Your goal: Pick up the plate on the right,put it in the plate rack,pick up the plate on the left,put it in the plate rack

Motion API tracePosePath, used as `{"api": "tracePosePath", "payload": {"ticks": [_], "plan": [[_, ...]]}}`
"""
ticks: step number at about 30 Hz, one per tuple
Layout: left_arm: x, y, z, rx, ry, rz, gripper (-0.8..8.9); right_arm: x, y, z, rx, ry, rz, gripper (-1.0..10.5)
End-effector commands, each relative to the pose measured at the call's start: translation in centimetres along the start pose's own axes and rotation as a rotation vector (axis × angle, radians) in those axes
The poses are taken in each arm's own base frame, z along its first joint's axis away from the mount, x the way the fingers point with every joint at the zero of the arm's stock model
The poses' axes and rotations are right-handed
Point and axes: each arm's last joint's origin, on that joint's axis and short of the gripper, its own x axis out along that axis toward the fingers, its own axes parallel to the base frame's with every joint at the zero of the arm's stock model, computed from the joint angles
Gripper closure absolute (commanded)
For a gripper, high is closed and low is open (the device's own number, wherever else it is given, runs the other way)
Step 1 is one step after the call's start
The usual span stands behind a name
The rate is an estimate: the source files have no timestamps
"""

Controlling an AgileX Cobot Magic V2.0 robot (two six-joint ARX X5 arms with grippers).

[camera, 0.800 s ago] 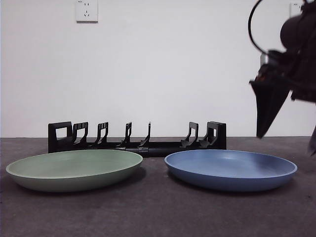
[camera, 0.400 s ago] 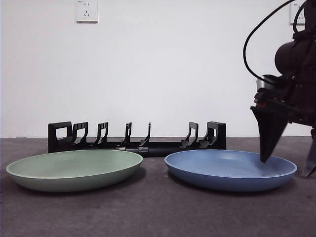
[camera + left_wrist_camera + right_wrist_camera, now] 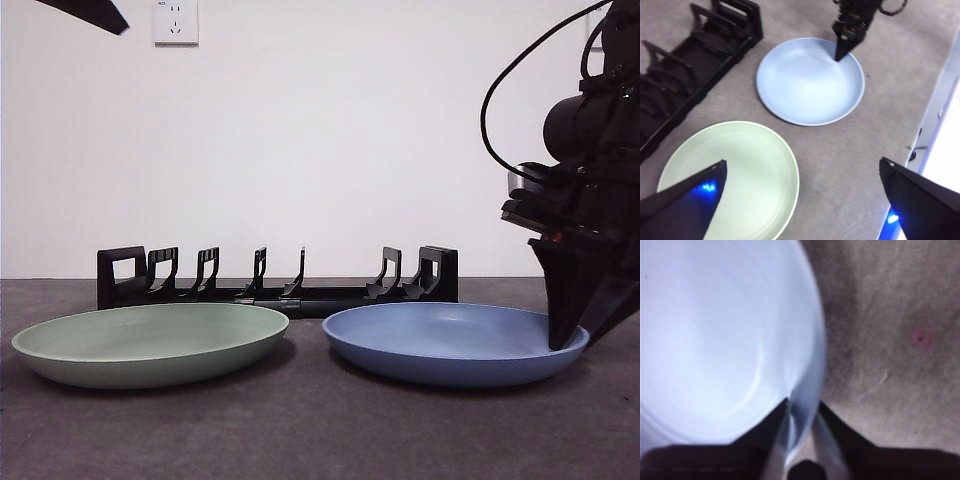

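**Right wrist view: my claw is straddling the blue plate's rim**

My right gripper (image 3: 801,412) is down at the outer edge of the shallow round blue plastic plate (image 3: 720,340), one jaw inside the rim and one outside, with the rim running between them. They look close about it, but I cannot tell whether they have pinched it yet. The plate lies flat on the grey table (image 3: 320,440), just in front of the long low black plastic plate rack (image 3: 280,280), beside the shallow round pale green plate (image 3: 150,340), apart from it.

I judge this to be the first step, taking hold of the right-hand plate. Next I must clamp firmly, lift, tip the plate on edge and carry it back to a slot between the dividers.

My left gripper (image 3: 800,200) is high above the green plate, jaws wide apart, moving lower.
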Motion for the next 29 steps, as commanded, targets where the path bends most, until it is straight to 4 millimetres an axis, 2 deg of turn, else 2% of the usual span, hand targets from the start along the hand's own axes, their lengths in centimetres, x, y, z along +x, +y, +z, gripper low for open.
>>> {"api": "tracePosePath", "payload": {"ticks": [1,7,13,17,20,24,29], "plan": [[0.7,-0.3,0.2,0.073,0.009,-0.026,1.54,0.3,0.0,0.1,0.006,-0.001,0.001,9.6],[2.4,-2.2,0.7,0.259,0.036,-0.129,1.57,-0.8,0.3,0.0,0.002,0.005,0.011,9.6],[4.0,-4.5,1.3,0.484,0.051,-0.181,1.58,-5.1,1.9,0.4,-0.026,-0.066,0.102,9.6],[5.1,-5.9,1.5,0.646,0.084,-0.142,1.58,-8.5,3.2,0.4,-0.059,-0.101,0.152,9.6],[5.9,-6.8,1.9,0.746,0.082,-0.086,1.58,-10.1,4.2,0.2,-0.091,-0.091,0.157,9.6],[6.7,-7.7,2.7,0.870,0.058,0.023,1.58,-11.6,4.9,-0.1,-0.106,-0.095,0.179,9.6],[7.7,-8.2,3.1,0.998,0.057,0.062,1.59,-12.7,5.5,-0.6,-0.113,-0.112,0.265,9.6]]}}
